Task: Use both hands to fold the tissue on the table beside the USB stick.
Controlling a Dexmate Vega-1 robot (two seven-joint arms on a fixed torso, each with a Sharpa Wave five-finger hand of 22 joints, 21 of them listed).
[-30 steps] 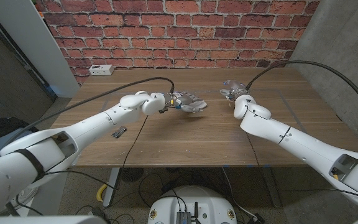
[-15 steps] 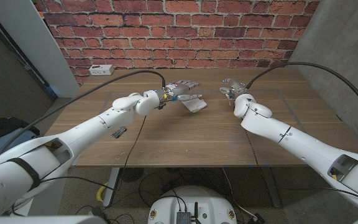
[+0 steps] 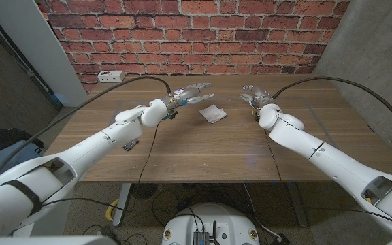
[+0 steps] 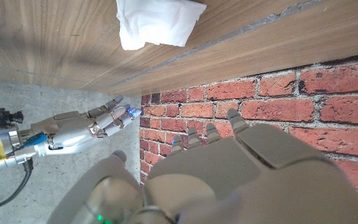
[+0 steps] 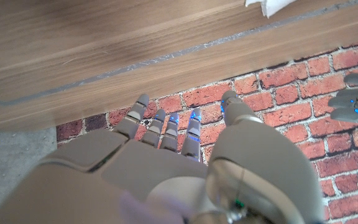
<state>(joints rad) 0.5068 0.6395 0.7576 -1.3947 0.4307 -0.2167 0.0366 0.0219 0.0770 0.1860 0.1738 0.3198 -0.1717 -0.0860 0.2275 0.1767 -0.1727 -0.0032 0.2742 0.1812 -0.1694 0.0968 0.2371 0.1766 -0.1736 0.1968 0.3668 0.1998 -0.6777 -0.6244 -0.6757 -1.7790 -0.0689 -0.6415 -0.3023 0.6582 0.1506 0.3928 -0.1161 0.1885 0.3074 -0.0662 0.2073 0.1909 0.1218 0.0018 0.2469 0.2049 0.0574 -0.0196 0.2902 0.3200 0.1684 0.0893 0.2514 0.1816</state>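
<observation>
Folded tissue (image 3: 212, 113) between hands.

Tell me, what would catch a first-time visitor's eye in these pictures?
Two long white arms reach across the wooden table toward a red brick wall, the left hand and right hand both raised with fingers spread, holding nothing. Between them lies a small white tissue, crumpled and partly folded, touched by neither hand. Off to the robot's left, near its left arm, sits a small dark USB stick.
</observation>
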